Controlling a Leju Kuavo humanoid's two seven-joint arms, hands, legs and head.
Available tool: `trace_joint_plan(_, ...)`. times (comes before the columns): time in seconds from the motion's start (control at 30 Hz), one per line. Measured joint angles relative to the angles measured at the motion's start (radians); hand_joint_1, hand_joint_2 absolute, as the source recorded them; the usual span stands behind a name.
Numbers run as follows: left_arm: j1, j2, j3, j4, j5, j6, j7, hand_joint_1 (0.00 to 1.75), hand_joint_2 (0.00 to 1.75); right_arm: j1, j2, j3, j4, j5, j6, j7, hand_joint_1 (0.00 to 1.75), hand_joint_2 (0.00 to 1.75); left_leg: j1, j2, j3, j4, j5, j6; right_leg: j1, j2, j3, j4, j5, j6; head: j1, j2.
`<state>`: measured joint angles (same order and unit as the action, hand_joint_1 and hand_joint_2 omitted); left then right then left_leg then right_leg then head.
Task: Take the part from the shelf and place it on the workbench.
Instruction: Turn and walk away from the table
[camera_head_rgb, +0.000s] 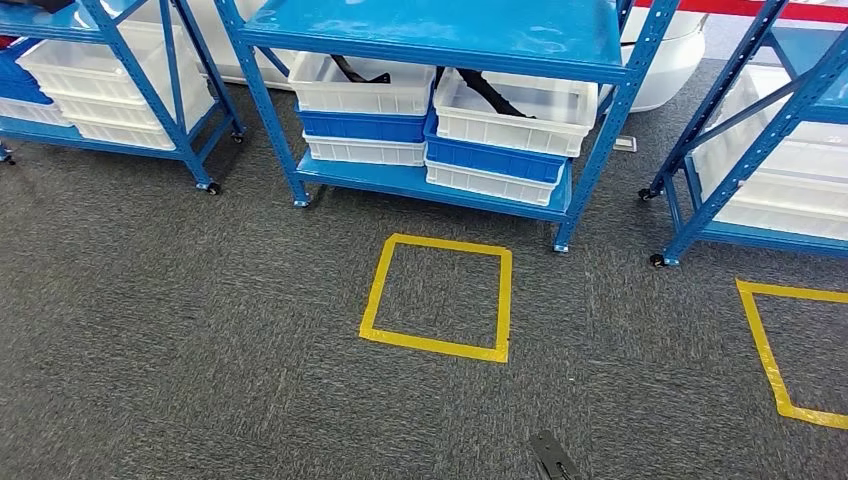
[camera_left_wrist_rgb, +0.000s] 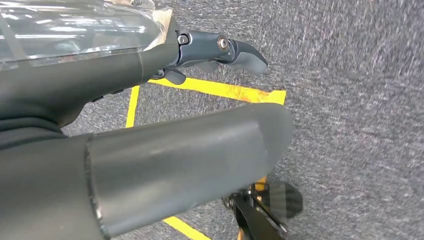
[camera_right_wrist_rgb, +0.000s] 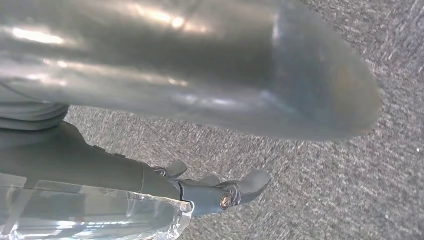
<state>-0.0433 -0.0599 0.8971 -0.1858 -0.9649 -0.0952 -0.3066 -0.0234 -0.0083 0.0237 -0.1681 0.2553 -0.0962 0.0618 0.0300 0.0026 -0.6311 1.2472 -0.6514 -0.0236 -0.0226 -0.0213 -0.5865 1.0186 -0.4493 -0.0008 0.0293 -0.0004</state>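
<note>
Grey carpet floor (camera_head_rgb: 200, 330) with yellow taped square (camera_head_rgb: 437, 297); blue steel shelf (camera_head_rgb: 440, 40) holds white plastic bins (camera_head_rgb: 515, 110) containing black parts (camera_head_rgb: 490, 92). Left hand (camera_left_wrist_rgb: 165, 55) and right hand (camera_right_wrist_rgb: 165, 185) empty, fingers extended.

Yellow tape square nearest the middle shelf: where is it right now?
Head view: the yellow tape square lies on the grey carpet, centre frame, just in front of the middle blue shelf holding white bins.

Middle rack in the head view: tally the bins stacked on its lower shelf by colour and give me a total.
white bins: 4
blue bins: 2
Total: 6
</note>
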Motion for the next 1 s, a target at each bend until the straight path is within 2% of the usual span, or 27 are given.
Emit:
trace_joint_plan(0.03, 0.002, 0.000, 0.000, 0.000, 0.000, 0.001, 0.000, 0.00, 0.00, 0.000, 0.000, 0.001, 0.000, 0.003, 0.001, 0.001, 0.00, 0.00, 0.000, -0.004, -0.026, 0.039, -0.005, 0.001, 0.003, 0.007, 0.001, 0.000, -0.001, -0.001, 0.000, 0.000)
trace_joint_plan(0.07, 0.004, 0.000, 0.000, 0.000, 0.000, 0.002, 0.000, 0.00, 0.00, 0.001, 0.000, 0.001, 0.000, 0.005, 0.002, 0.002, 0.00, 0.00, 0.000, -0.005, -0.033, 0.039, 0.011, 0.003, 0.006, 0.014, 0.003, 0.000, -0.002, -0.002, 0.000, 0.000)
trace_joint_plan(0.1, 0.005, 0.000, 0.000, 0.000, -0.001, 0.004, 0.000, 0.00, 0.00, 0.001, 0.000, 0.002, 0.000, 0.008, 0.003, 0.002, 0.00, 0.00, 0.000, -0.005, -0.022, 0.003, 0.045, 0.006, 0.008, 0.019, 0.006, 0.001, -0.002, -0.002, 0.000, 0.000)
trace_joint_plan(0.17, 0.004, 0.000, 0.000, 0.000, -0.001, 0.010, 0.000, 0.00, 0.00, 0.000, 0.001, 0.003, 0.000, 0.011, 0.004, 0.003, 0.00, 0.00, -0.002, -0.006, 0.033, -0.129, 0.120, 0.016, 0.012, 0.029, 0.011, 0.002, -0.005, 0.000, 0.000, 0.000)
trace_joint_plan(0.23, 0.003, -0.001, 0.000, 0.000, -0.001, 0.015, 0.001, 0.00, 0.00, 0.000, 0.001, 0.004, 0.000, 0.013, 0.004, 0.005, 0.00, 0.00, -0.004, -0.006, 0.067, -0.212, 0.154, 0.020, 0.020, 0.034, 0.012, 0.004, -0.010, 0.003, 0.001, 0.000)
trace_joint_plan(0.33, 0.002, -0.003, 0.000, 0.000, -0.002, 0.019, 0.003, 0.00, 0.00, 0.002, -0.002, 0.004, 0.000, 0.014, 0.005, 0.008, 0.00, 0.00, -0.010, -0.005, 0.071, -0.224, 0.158, 0.018, 0.023, 0.035, 0.009, 0.006, -0.014, 0.003, 0.001, 0.000)
trace_joint_plan(0.4, 0.002, -0.003, 0.000, 0.000, -0.002, 0.023, 0.005, 0.00, 0.00, 0.001, -0.001, 0.005, 0.000, 0.014, 0.005, 0.009, 0.00, 0.00, -0.014, -0.006, 0.071, -0.224, 0.158, 0.022, 0.020, 0.035, 0.011, 0.003, -0.011, 0.006, 0.001, 0.000)
trace_joint_plan(0.63, 0.002, -0.006, 0.000, 0.000, -0.006, 0.035, 0.008, 0.00, 0.00, 0.001, -0.001, 0.006, 0.000, 0.015, 0.005, 0.009, 0.00, 0.00, -0.026, -0.006, 0.069, -0.220, 0.153, 0.039, 0.008, 0.035, 0.014, -0.003, -0.007, 0.026, 0.001, 0.000)
trace_joint_plan(0.77, 0.000, -0.007, 0.000, 0.000, -0.008, 0.042, 0.009, 0.00, 0.00, 0.001, 0.003, 0.006, 0.001, 0.017, 0.005, 0.009, 0.00, 0.00, -0.031, -0.006, 0.069, -0.222, 0.153, 0.052, 0.002, 0.035, 0.015, -0.007, -0.006, 0.036, 0.001, 0.000)
trace_joint_plan(0.83, -0.001, -0.008, 0.000, 0.000, -0.008, 0.046, 0.009, 0.00, 0.00, 0.001, 0.003, 0.006, 0.000, 0.017, 0.005, 0.009, 0.00, 0.00, -0.025, -0.003, 0.080, -0.238, 0.163, 0.064, 0.001, 0.034, 0.011, 0.001, -0.011, 0.042, 0.001, 0.000)
trace_joint_plan(0.87, -0.002, -0.010, 0.000, 0.000, -0.008, 0.048, 0.009, 0.00, 0.00, 0.001, 0.003, 0.006, 0.000, 0.017, 0.005, 0.009, 0.00, 0.00, -0.020, -0.002, 0.087, -0.247, 0.168, 0.070, 0.002, 0.033, -0.001, 0.025, -0.024, 0.043, 0.002, 0.000)
trace_joint_plan(0.9, -0.002, -0.011, 0.000, 0.000, -0.008, 0.049, 0.010, 0.00, 0.00, 0.001, 0.002, 0.006, 0.001, 0.018, 0.005, 0.010, 0.00, 0.00, -0.017, 0.000, 0.093, -0.253, 0.173, 0.073, 0.002, 0.031, -0.023, 0.072, -0.046, 0.041, 0.003, 0.000)
trace_joint_plan(0.97, -0.003, -0.012, 0.000, 0.000, -0.008, 0.050, 0.010, 0.00, 0.00, 0.001, 0.001, 0.006, 0.001, 0.020, 0.005, 0.010, 0.00, 0.00, -0.016, 0.001, 0.093, -0.255, 0.173, 0.075, 0.000, 0.031, -0.089, 0.207, -0.102, 0.039, 0.004, 0.000)
trace_joint_plan(1.0, -0.003, -0.013, 0.000, 0.000, -0.008, 0.050, 0.010, 0.00, 0.00, 0.002, 0.000, 0.006, 0.001, 0.021, 0.005, 0.010, 0.00, 0.00, -0.015, 0.001, 0.093, -0.255, 0.173, 0.073, -0.003, 0.030, -0.115, 0.259, -0.118, 0.042, 0.004, 0.000)
